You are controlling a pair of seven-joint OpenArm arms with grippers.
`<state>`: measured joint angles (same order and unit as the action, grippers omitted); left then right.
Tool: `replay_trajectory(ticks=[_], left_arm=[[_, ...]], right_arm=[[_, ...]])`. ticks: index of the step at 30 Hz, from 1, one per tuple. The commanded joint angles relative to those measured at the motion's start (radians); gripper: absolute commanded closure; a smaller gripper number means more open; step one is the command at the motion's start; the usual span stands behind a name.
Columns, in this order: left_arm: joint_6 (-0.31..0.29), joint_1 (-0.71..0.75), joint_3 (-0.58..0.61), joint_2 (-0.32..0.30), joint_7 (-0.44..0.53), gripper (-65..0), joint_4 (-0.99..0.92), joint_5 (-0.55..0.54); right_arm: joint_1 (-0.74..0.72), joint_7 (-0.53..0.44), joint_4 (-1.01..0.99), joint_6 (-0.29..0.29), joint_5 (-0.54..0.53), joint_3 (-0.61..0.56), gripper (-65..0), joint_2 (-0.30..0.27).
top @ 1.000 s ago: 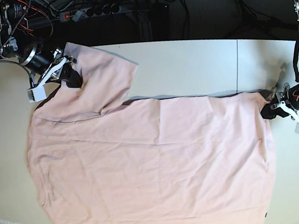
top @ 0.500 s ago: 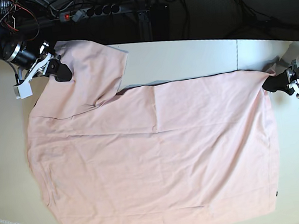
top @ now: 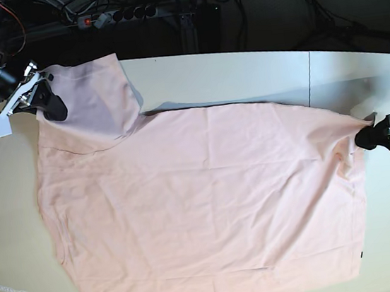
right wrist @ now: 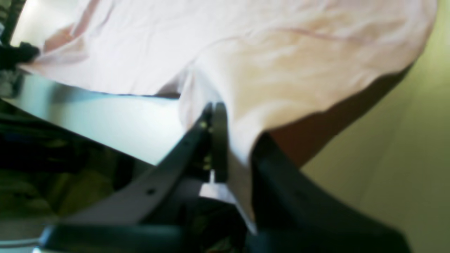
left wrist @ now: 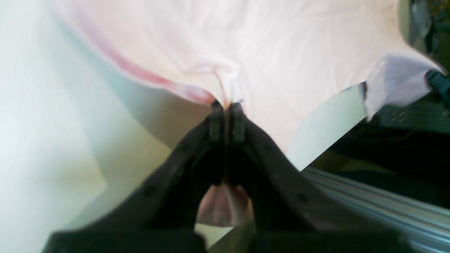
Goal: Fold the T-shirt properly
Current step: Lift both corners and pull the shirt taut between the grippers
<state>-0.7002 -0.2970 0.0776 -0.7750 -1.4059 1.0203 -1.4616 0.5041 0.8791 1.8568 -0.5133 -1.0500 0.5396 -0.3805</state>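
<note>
The pale pink T-shirt [top: 202, 202] lies spread on the white table [top: 242, 69], plain side up, pulled taut between both arms. At the base view's right, my left gripper [top: 366, 138] is shut on the shirt's far hem corner. The left wrist view shows its tips [left wrist: 226, 105] pinching a bunched fold of the T-shirt [left wrist: 246, 52]. At the top left, my right gripper [top: 53, 106] is shut on the sleeve edge, which is lifted off the table. In the right wrist view, the T-shirt [right wrist: 281, 63] drapes over the shut fingers [right wrist: 215, 116].
A power strip [top: 115, 17] and cables lie behind the table's back edge. A seam [top: 309, 78] crosses the tabletop at the right. The shirt's lower edge reaches the table's front edge at the bottom of the base view.
My right gripper has carried the sleeve left and away from the shirt's body. My left gripper has pulled the hem corner right and nearer the front, stretching the shirt flatter.
</note>
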Motion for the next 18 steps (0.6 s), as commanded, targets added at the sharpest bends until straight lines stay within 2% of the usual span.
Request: replay_trajectory(ticks=[1,12,18], left_arm=[[0.002,-0.031,-0.008,-0.026,0.010,0.0,0.024,-0.022],[0.002,-0.136,-0.008,-0.026,0.010,0.0,0.035,-0.022],[0.002,-0.161,-0.008,0.011,0.010,0.0,0.032,-0.009]], right_arm=[[-0.005,-0.019,0.026,-0.078,-0.023,0.010,0.0,-0.023],[-0.155,-0.019,0.026,-0.078,-0.001,0.010,0.0,-0.134],[-0.277,-0.030,-0.068,-0.078,0.026,-0.027,0.0,-0.212]])
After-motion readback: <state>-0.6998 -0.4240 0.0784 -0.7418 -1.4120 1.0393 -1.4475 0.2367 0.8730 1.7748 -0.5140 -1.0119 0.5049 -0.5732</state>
